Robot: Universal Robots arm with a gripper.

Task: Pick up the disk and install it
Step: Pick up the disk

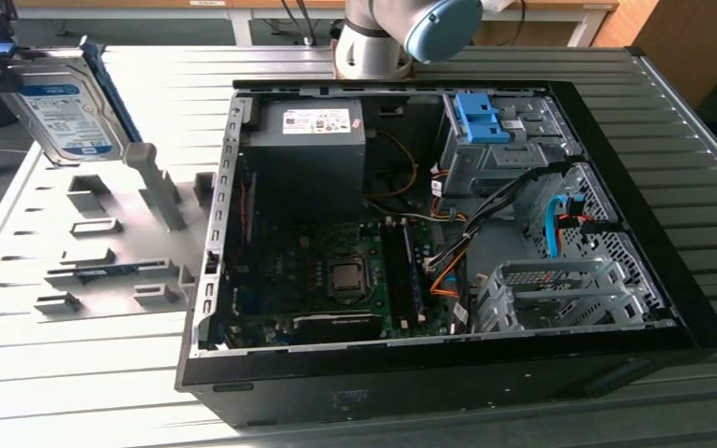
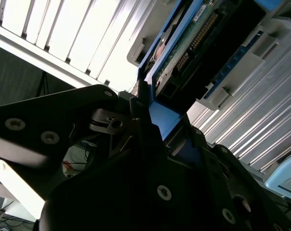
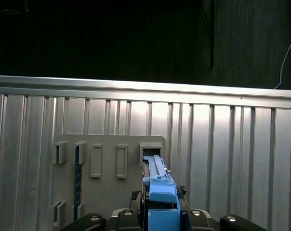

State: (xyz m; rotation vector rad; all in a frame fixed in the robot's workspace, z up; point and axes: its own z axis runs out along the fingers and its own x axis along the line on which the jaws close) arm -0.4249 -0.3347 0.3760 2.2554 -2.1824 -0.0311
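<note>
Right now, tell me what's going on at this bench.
The arm's gripper is clamped on the disk by its blue carrier and holds it on edge over the grey slotted plate, at the exterior view's left. It looks lifted clear of the slots. The open computer case lies on its side at the exterior view's right, and the disk is not yet in it.

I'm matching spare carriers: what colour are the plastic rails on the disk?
Blue. The disk shows its rail best in the first wrist view.
</note>
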